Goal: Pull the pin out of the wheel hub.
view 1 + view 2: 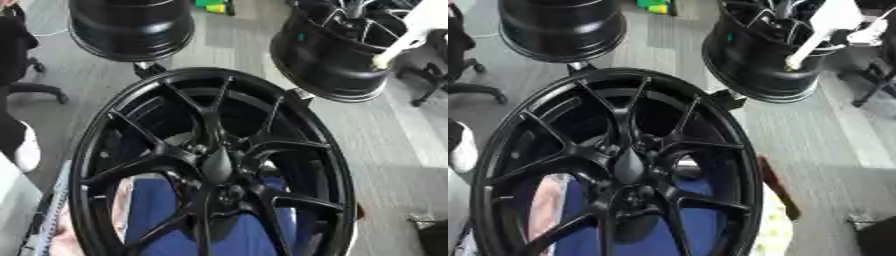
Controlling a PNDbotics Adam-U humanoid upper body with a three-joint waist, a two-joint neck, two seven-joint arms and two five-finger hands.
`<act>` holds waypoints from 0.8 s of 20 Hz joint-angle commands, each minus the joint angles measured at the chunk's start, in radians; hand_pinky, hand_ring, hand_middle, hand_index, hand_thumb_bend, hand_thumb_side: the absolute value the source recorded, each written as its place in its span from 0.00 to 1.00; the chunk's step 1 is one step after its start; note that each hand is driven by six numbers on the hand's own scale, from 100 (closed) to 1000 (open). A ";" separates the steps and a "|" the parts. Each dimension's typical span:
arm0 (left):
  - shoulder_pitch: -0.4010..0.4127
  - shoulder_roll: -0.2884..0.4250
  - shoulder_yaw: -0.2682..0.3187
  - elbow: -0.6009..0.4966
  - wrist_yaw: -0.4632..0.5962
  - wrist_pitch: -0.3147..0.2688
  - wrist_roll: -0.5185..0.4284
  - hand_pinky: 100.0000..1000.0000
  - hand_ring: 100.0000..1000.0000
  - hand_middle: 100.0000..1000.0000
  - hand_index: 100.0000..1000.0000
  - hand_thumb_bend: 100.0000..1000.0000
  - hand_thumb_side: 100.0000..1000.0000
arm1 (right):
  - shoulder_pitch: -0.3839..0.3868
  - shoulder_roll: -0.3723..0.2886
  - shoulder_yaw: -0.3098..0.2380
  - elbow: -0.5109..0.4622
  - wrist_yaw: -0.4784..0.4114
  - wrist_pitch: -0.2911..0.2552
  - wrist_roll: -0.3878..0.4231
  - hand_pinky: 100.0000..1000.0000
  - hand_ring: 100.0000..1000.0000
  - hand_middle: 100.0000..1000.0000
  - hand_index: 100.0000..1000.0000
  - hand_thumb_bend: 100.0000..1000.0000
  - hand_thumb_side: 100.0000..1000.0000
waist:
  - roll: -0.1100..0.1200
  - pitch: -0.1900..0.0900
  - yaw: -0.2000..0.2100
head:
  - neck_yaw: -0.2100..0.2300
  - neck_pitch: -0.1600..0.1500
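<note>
Hub (pixel 217 167) of the nearest wheel sits at the centre of my view, where the black spokes meet, and I take this to be the work site. I cannot make out a pin with any certainty: small rounded shapes ring the hub, among them one just above-left of centre, but they read as dark lumps against dark metal, and I will not say which, if any, is the pin.

The wheel (pixel 500 145) stands tilted with its face toward the head camera, which I judge is deliberate, since it presents the hub squarely to a reach from my side. Through the spokes I see a blue surface (pixel 157 210) behind and below the wheel; what holds the wheel at this angle is hidden.

Of my hands only the right shows in the eye views, and I cannot report whether they are released, clenched or grasping anything. I judge the task not yet begun at the hub.

Two more black wheels (pixel 131 27) (pixel 754 55) rest on stands farther back, well apart from mine, on grey floor (pixel 394 140). My white right arm reaches to the right-hand one. An office chair (pixel 22 60) shows at the left edge.
</note>
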 commanded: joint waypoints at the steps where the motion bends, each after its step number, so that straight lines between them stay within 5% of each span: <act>1: -0.013 0.023 0.005 -0.017 0.002 -0.003 -0.002 0.73 0.80 0.67 0.81 0.10 0.56 | 0.019 -0.057 -0.098 0.082 0.101 -0.016 -0.104 0.84 0.63 0.40 0.49 0.00 0.00 | 0.004 -0.014 0.002 | -0.005 -0.017; 9: -0.012 0.020 0.006 -0.017 0.005 -0.003 -0.003 0.73 0.80 0.67 0.81 0.10 0.56 | 0.036 -0.046 -0.158 0.285 0.267 0.010 -0.257 0.83 0.64 0.46 0.56 0.00 0.00 | 0.002 -0.017 0.009 | 0.001 -0.021; 13: -0.013 0.021 0.005 -0.017 0.005 -0.004 -0.005 0.73 0.80 0.67 0.81 0.10 0.56 | 0.030 -0.034 -0.153 0.330 0.305 0.035 -0.263 0.87 0.80 0.74 0.78 0.09 0.00 | 0.003 -0.016 0.009 | 0.001 -0.019; 16: -0.014 0.021 0.004 -0.017 0.006 -0.003 -0.006 0.73 0.80 0.67 0.81 0.10 0.56 | 0.021 -0.028 -0.158 0.354 0.333 0.050 -0.258 0.90 0.90 0.86 0.89 0.10 0.21 | 0.003 -0.017 0.008 | 0.000 -0.016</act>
